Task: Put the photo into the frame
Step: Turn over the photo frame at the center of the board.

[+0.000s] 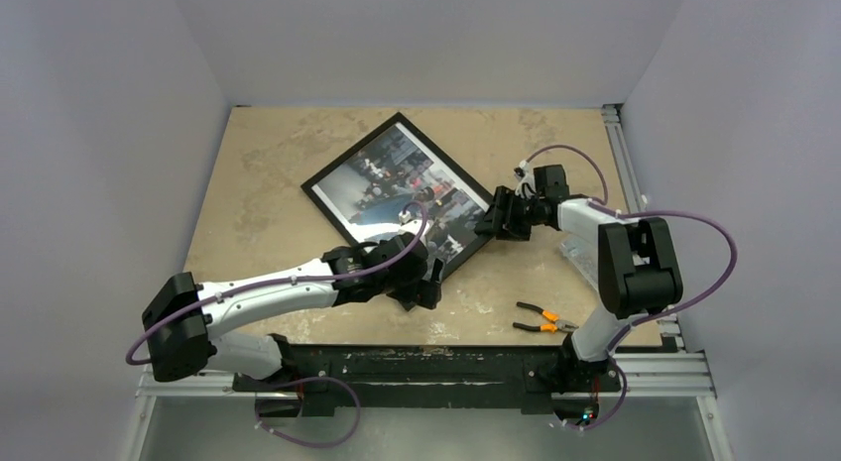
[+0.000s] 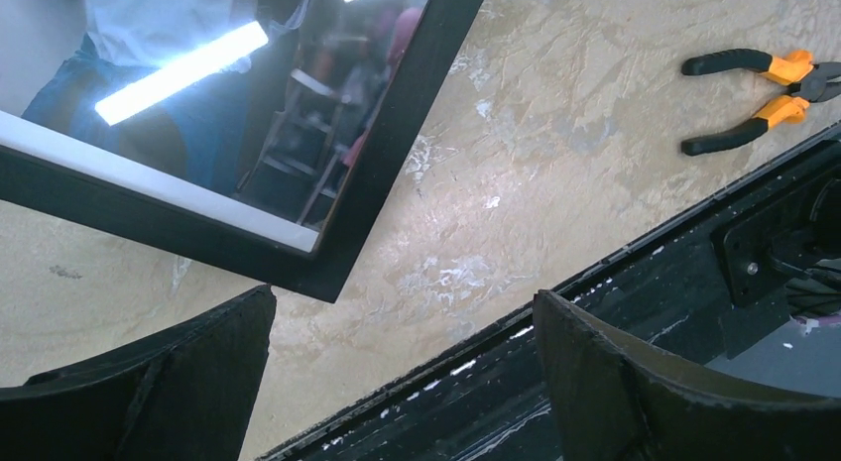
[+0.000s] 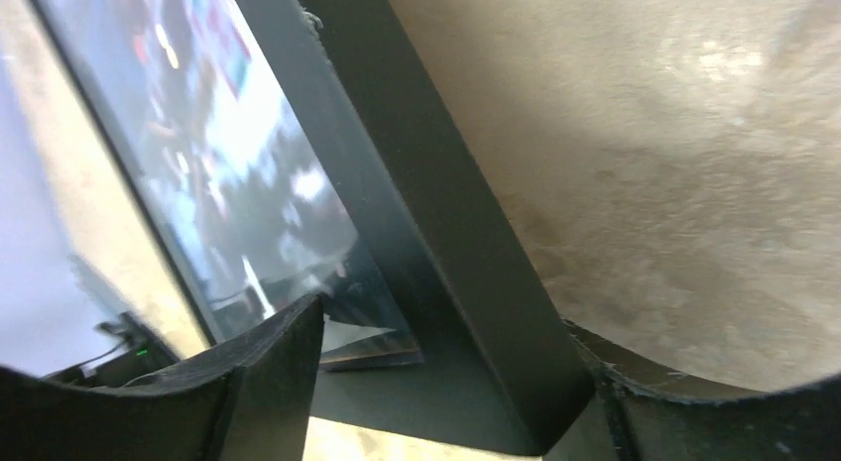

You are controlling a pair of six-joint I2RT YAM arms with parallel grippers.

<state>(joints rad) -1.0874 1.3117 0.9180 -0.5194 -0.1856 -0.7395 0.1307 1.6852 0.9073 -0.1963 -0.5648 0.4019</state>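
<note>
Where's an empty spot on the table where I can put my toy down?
Biggest bare patch: the table left of the frame, out to the wall. A smaller one lies between the left gripper and the pliers. It's crowded at the frame's right corner, where the right gripper sits.

frame (image 2: 397, 134) rails showing smooth black, faintly sheening | pane (image 2: 179, 74) gleaming glossy, mirroring strip lights | table (image 2: 555, 134) looking like dull mottled beige stone | pliers (image 2: 759, 94) wearing orange-and-black plastic grips | left gripper (image 2: 404, 300) fingers (image 2: 169, 392) looking matt black, rough-edged
</note>
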